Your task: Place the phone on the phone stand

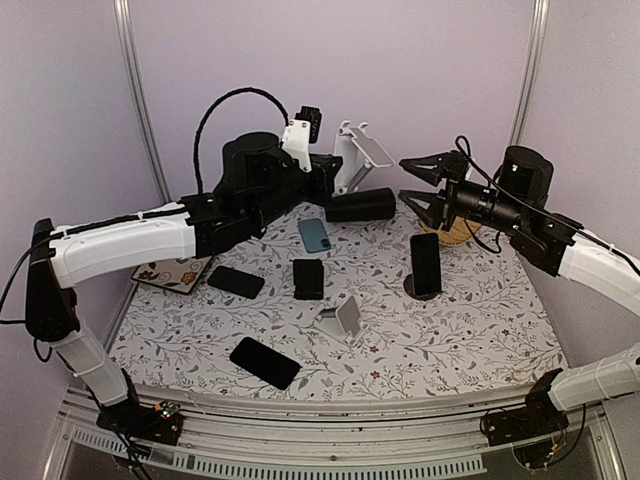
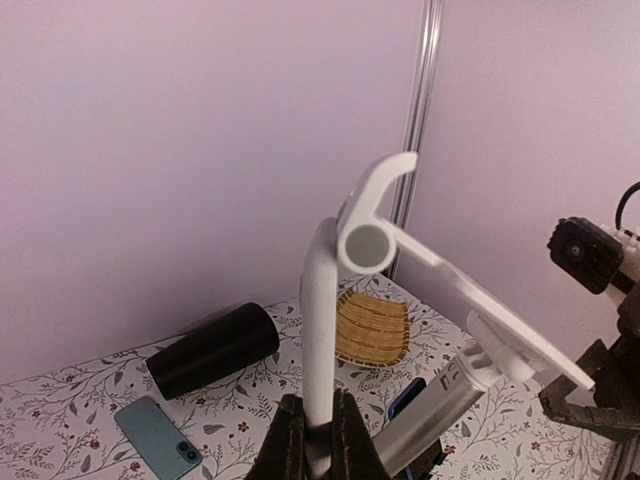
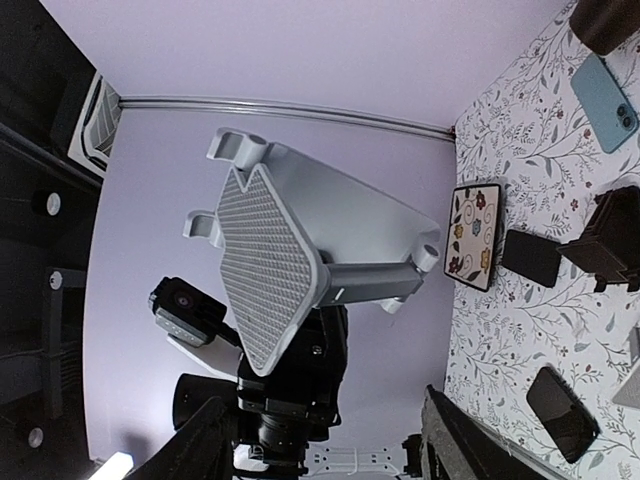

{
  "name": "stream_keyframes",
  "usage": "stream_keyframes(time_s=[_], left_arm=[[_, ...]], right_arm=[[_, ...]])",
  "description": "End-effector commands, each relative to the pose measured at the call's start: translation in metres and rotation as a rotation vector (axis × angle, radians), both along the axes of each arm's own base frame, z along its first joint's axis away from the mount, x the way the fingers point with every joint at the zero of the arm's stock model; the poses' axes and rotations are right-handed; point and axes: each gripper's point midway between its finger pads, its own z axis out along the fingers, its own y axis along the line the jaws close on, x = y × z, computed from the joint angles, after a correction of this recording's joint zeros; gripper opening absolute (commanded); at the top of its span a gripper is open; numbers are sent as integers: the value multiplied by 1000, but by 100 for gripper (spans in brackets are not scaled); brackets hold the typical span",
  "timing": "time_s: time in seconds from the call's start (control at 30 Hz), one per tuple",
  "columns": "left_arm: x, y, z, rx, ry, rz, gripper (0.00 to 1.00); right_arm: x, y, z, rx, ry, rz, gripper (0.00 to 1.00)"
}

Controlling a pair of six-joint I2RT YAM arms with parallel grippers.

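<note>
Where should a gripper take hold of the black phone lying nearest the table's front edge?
Probably grip the black phone across its two long edges near the middle, coming straight down from above. It lies flat and diagonal on the table, so turn the grip to match.

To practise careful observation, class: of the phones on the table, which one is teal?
The teal phone lies flat near the black cylinder at the back, back upward with its lenses showing. The other phones look black from above.
</note>
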Motion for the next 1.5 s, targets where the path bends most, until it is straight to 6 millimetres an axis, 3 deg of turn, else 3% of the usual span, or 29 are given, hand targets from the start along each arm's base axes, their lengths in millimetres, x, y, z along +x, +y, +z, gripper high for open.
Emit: stream_keyframes(time_s=[0.0, 0.63, 0.9, 1.33, 1.47], left_arm=[[-14, 1, 33, -70, -96, 17, 0], [-16, -23, 11, -53, -83, -6, 0], [-14, -29, 6, -49, -77, -16, 0], [-18, -32, 2, -64, -58, -47, 0], [-19, -32, 0, -73, -40, -53, 0]], right_arm=[[-1, -3, 24, 137, 18, -29, 64], [15, 7, 22, 250, 82, -23, 45], [17, 9, 20, 277, 92, -11, 28], [24, 12, 18, 313, 91, -17, 23], [26, 12, 17, 324, 90, -18, 13]])
